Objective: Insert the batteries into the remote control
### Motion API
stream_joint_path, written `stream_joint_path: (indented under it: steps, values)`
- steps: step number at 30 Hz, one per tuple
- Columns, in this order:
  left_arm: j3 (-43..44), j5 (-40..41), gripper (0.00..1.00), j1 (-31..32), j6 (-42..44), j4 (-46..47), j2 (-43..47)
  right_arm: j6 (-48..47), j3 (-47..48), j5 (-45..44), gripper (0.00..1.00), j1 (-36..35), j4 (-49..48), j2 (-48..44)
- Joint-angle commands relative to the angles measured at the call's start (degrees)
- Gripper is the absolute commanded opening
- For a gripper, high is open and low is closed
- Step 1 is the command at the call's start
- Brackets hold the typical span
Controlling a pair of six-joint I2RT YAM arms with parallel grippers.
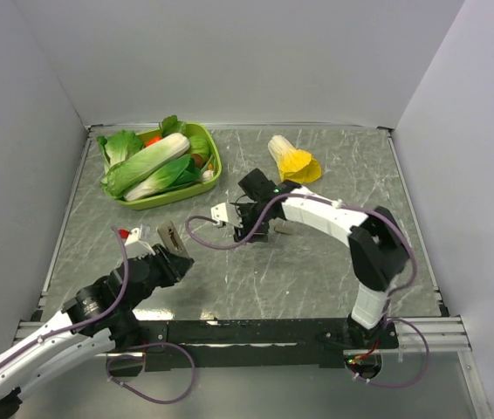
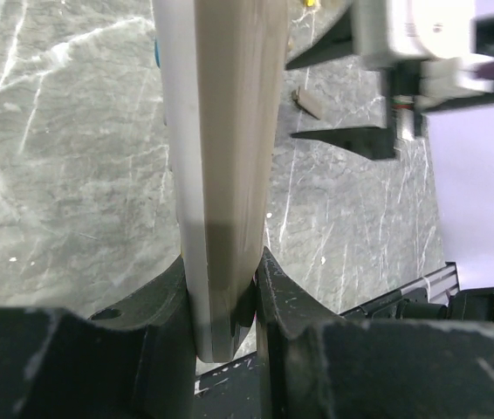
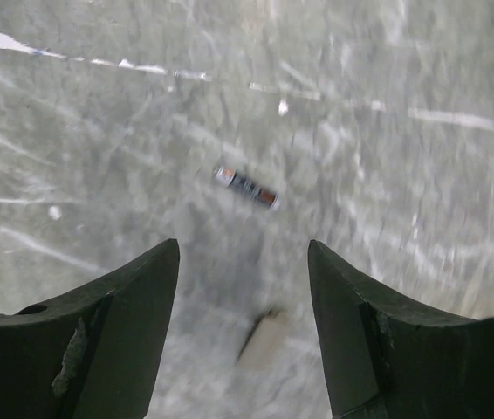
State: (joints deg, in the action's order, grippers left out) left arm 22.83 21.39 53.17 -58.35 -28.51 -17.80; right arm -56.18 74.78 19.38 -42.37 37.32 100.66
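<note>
One battery (image 3: 245, 187) lying loose on bench (image 3: 72, 131), just ahead of right end effector (image 3: 243, 249); its jaws standing apart, gripping nothing. Second battery not showing. Left end effector (image 2: 223, 262) clenching remote control (image 2: 225, 131) by one end, grey-beige side edge facing wrist camera. Step, judging: going for battery pickup. Next move calling for lowering, straddling thin cylinder crosswise, closing gently. Right arm reaching over mid-bench, wrist pointing down; left arm held higher, angling inward.

One remote control (image 2: 225, 175), one battery (image 3: 245, 187)
</note>
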Motion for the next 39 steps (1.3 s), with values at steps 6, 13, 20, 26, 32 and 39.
stream_joint_path:
  steps: [6,13,20,26,32,39]
  values:
    - [1.96,2.34,0.01,-0.17,-0.8,-2.87,3.04,-12.81,10.2,6.55,0.68,0.36,7.41,11.92]
    - [2.13,2.34,0.01,-0.17,-0.37,-2.87,3.13,-13.69,10.91,6.99,0.63,0.27,9.0,14.91]
    - [2.04,1.99,0.01,-0.17,-0.45,-2.78,3.04,-13.52,10.29,4.27,0.58,0.18,8.47,16.84]
    - [1.87,1.73,0.01,-0.17,-0.54,-2.6,2.95,-13.34,9.15,1.98,0.56,0.27,8.03,17.37]
    - [1.87,1.64,0.01,-0.17,-0.54,-2.34,2.69,-12.73,8.19,-0.74,0.48,0.27,7.59,18.08]
    - [1.6,1.03,0.01,-0.17,-0.36,-1.72,2.6,-10.0,9.32,-0.13,0.15,0.27,9.43,18.6]
